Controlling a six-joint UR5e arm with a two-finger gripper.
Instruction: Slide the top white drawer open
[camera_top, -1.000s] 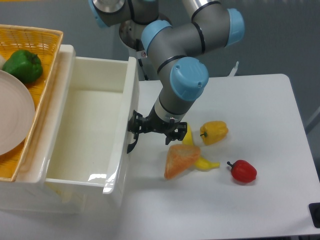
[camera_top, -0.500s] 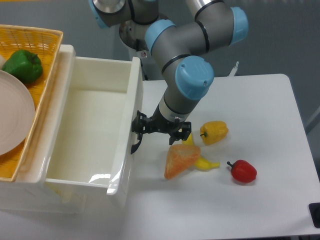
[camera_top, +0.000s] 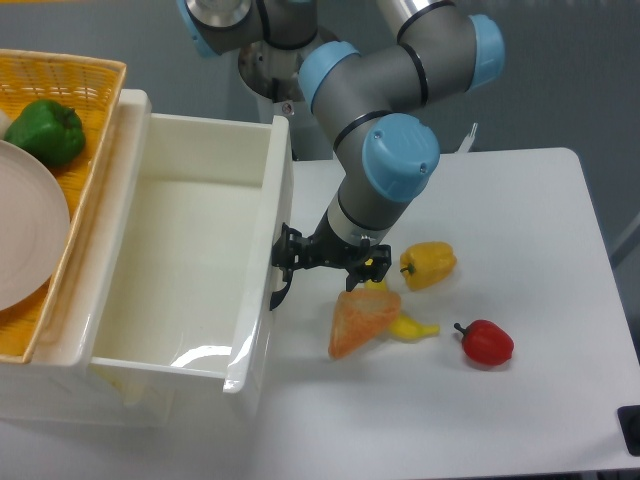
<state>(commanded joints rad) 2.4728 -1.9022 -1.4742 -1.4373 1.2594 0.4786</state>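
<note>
Open claw hooks the curved black handle of the top white drawer, at nine o'clock from the orange wedge.

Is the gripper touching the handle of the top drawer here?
Touching. The fixed camera shows the open gripper hooked on the black handle on the front of the top drawer, with no gap between them.

Bright, sharp; perhaps slight drawer glare

Plain grey-blue wall from 12 to 2 o'clock; smooth white rectangular table top fills 3 to 6 o'clock, evenly lit.
</note>
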